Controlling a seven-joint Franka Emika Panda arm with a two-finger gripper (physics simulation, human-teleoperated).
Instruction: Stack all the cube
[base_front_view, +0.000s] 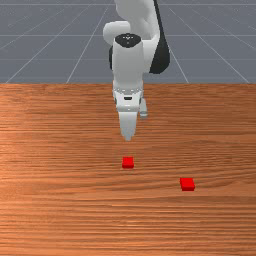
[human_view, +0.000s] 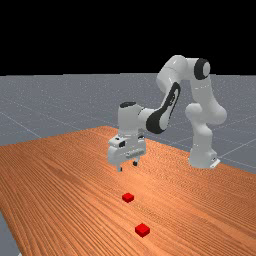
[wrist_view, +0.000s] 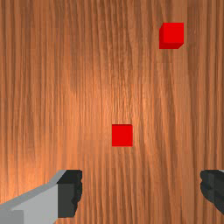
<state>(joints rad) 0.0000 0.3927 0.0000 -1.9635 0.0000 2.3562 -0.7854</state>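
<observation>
My gripper (base_front_view: 128, 137) hangs above the table in the front view, a little toward the arm's side of the nearer red cube (base_front_view: 128, 162). A second red cube (base_front_view: 187, 184) lies apart from it, to the front view's right and farther from the arm. From the far view, the gripper (human_view: 128, 166) stands high over the wood, with the nearer cube (human_view: 128, 197) and the other cube (human_view: 142, 230) both on the table below. In the wrist view the gripper (wrist_view: 141, 190) is open with nothing between its fingers; the nearer cube (wrist_view: 122, 135) lies beyond the fingertips, the other cube (wrist_view: 172, 35) farther off.
The wooden table (base_front_view: 60, 200) carries both cubes. The arm's base (human_view: 202, 157) stands at the table's far right side in the far view, and the table's edge (human_view: 11, 225) runs along that view's left.
</observation>
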